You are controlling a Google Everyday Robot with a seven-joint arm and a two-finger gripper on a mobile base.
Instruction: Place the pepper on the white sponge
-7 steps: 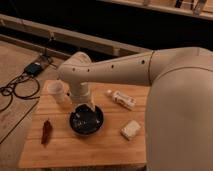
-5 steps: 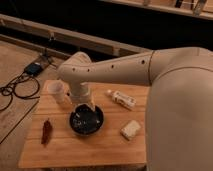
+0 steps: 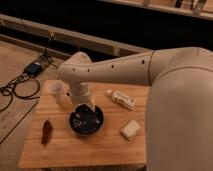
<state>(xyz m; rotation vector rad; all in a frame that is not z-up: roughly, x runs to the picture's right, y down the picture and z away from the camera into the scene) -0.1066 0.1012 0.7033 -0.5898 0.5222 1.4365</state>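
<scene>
Reaching in from the right side, the big white robot arm [image 3: 130, 70] fills most of the view. It bends at a round joint over the back left part of the table and then points down.

Under it is the wooden table [image 3: 100, 152], made of light brown planks. On the floor to the left of the table lie some dark cables [image 3: 15, 91] and a small blue box [image 3: 36, 68].

Next in size is the black bowl [image 3: 74, 129]. It sits near the middle of the table, a bit to the left. The gripper [image 3: 86, 111] hangs at the end of the arm, right over the bowl but well above it. It is partly open and has hold of nothing.

A white bottle [image 3: 121, 99] with a label lies on its side behind the bowl, to the right. A white cup [image 3: 56, 91] stands upright at the back left, just beside the arm.

The white sponge [image 3: 131, 130] lies flat on the table to the right of the bowl, near it but not touching. Nothing is on top of it.

Smallest of all is the pepper [image 3: 46, 132]. It is thin and dark red, and it lies on the wood to the left of the bowl, near the left edge of the table. The bowl is between it and the sponge, and the gripper is not touching it.
</scene>
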